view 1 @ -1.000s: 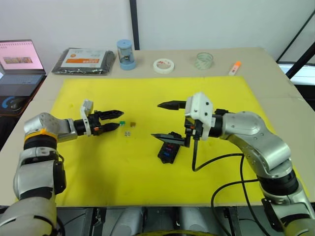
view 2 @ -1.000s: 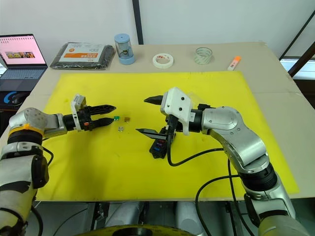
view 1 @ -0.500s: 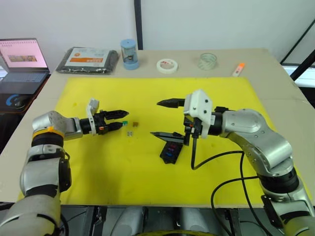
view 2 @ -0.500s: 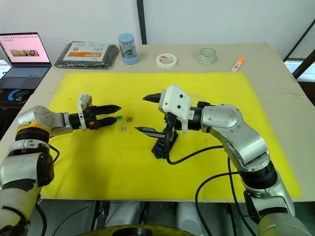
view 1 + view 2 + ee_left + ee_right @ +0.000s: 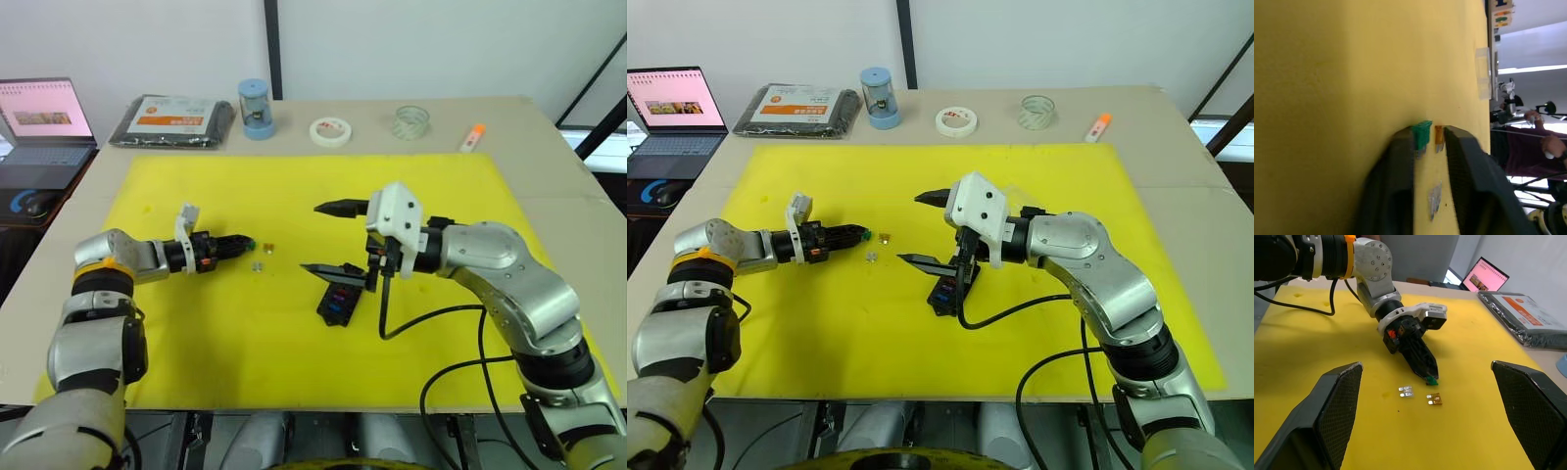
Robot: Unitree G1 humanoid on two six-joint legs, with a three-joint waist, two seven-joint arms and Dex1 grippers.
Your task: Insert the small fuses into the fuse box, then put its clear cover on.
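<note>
1. The left gripper (image 5: 858,233) sits in the left-centre of the head views, low over the yellow mat (image 5: 1038,186). Its two black fingers are drawn close together around a teal fuse (image 5: 1423,135), which the left wrist view shows between their tips, not yet pinched.
2. Just beside those fingertips, toward the frame's middle, lie a brown fuse (image 5: 885,237) and a pale grey fuse (image 5: 870,255), both flat on the mat. In the right wrist view the brown fuse and the grey one lie side by side, near the teal one.
3. The right gripper (image 5: 331,238) is in the centre of the frame, its fingers spread wide apart and holding nothing. One finger points toward the frame's left higher up; the other lies lower, just over the fuse box (image 5: 336,303).
4. The fuse box lies on the mat slightly below frame centre, tilted, with blue and red fuses showing in its slots.
5. Along the upper edge, off the mat: a laptop (image 5: 666,108) at upper left, a black packet with an orange label (image 5: 798,109), a blue cylinder (image 5: 876,96), a white tape roll (image 5: 954,120), a clear tape roll (image 5: 1036,111) and an orange-capped marker (image 5: 1096,125).
</note>
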